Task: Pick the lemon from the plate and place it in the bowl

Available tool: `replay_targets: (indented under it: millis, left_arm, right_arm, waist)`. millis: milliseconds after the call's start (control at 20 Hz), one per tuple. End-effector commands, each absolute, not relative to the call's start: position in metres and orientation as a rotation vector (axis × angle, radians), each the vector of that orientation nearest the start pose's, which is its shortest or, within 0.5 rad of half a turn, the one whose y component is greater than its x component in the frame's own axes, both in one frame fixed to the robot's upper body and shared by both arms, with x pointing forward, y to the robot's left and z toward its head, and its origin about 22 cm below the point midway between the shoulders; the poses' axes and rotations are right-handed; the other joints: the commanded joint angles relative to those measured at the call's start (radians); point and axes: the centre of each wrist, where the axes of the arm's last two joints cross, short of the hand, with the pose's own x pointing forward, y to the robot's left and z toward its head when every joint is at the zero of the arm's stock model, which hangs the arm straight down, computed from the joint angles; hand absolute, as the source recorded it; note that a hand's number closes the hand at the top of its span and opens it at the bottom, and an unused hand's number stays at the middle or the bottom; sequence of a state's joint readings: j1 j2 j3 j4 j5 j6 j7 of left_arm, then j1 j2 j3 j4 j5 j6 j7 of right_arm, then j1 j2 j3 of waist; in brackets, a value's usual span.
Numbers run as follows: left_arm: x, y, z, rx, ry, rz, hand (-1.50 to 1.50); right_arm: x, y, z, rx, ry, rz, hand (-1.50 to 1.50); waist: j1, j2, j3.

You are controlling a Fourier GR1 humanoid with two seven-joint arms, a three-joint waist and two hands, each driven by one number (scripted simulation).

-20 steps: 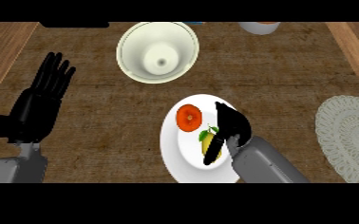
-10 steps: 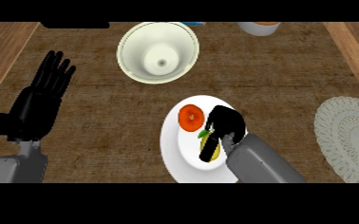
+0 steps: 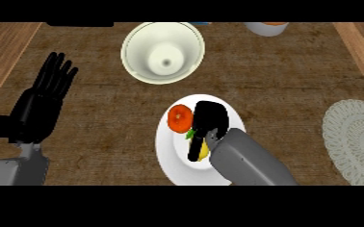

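Yellow and mostly hidden, one lemon (image 3: pixel 204 150) is seen on the single white plate (image 3: pixel 174 161) near the counter's front edge, beside one tomato (image 3: pixel 180 118); the right hand (image 3: pixel 210 120) is curled round it; one cream bowl (image 3: pixel 162 52) is set near the back edge; the left hand (image 3: pixel 39 106) is held open at the left edge.

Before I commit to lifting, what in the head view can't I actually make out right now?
- Lemon: mostly hidden under the right hand; only a yellow sliver shows, so the grasp can't be confirmed.
- Plate: near rim cut off by the bottom edge.
- Cup: cut off by the top edge.
- Woven mat: cut off by the right edge.
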State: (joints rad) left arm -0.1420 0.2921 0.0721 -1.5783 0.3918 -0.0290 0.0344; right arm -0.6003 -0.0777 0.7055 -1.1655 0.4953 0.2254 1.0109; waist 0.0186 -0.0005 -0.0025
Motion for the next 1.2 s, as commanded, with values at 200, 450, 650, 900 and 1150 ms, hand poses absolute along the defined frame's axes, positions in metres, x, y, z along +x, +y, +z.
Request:
replay_targets:
  millis: [200,450,650,900,1150]
  left_arm:
    - [0.289,0.268,0.070,-0.186,-1.707,-0.026,0.00]
    - [0.290,0.260,0.067,-0.170,-1.694,-0.023,0.00]
    - [0.288,0.279,0.067,-0.139,-1.687,0.003,0.00]
    - [0.286,0.283,0.060,-0.129,-1.677,0.033,0.00]
    - [0.288,0.288,0.060,-0.128,-1.668,0.056,0.00]
  right_arm:
    - [0.287,0.033,0.090,-0.679,-1.091,1.437,1.50]
    - [0.279,0.055,0.116,-0.798,-1.219,1.303,1.50]
    - [0.287,0.071,0.159,-0.973,-1.306,1.166,1.50]
    - [0.292,0.083,0.191,-1.094,-1.331,1.031,1.50]
    - [0.317,0.084,0.218,-1.161,-1.316,0.937,1.50]
  waist:
    - [0.105,0.017,0.002]
    - [0.089,0.009,0.001]
    - [0.063,0.000,0.000]
    - [0.037,-0.004,0.000]
    - [0.016,0.001,0.000]
